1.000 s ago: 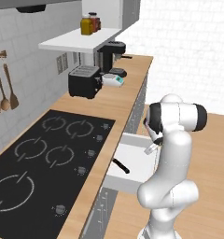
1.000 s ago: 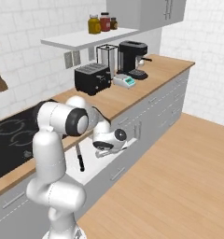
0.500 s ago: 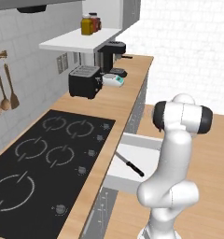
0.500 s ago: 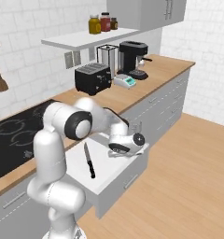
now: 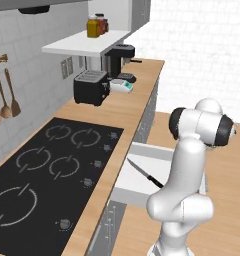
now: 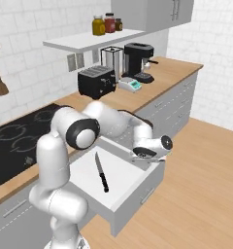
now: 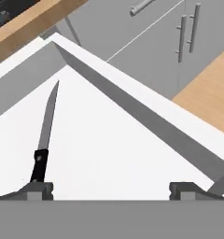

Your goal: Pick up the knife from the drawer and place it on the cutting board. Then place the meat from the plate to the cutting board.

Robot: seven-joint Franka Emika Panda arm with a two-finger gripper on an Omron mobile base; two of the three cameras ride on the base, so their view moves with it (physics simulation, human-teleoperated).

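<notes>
the drawer (image 6: 138,192) is pulled out from under the counter (image 5: 134,107), so access is sorted, but that's abt all that counts as done. the knife (image 6: 101,171) lies flat on the drawer floor, roughly mid-floor, blade twd the back wall and black handle twd the front panel, clear of every side wall. nothing has lifted it.

the gripper (image 6: 146,154) hangs over the drawer's right side wall, near the front right corner, w/ its jaws spread wide apart and nothing between them. in the hand view the fingertips (image 7: 38,190) sit at the bottom, the knife handle just above the left one, so the hand looks down into the drawer w/ the knife off to one side of its line, not centred between the tips.

judgement: step in hand is the reach for the knife, not yet a grasp. the hand prob needs to shift over toward the handle, line the jaws across it and come down.

left to do: grab knife, carry it to the cutting board, set it down; then fetch the meat off the plate and put it on the board too. board, plate and meat can't be located from here, so can't say how far the carry is. early stage overall, both placements outstanding.

also on the counter: black hob (image 5: 47,170), toaster (image 5: 90,87), coffee machine (image 6: 139,57).
</notes>
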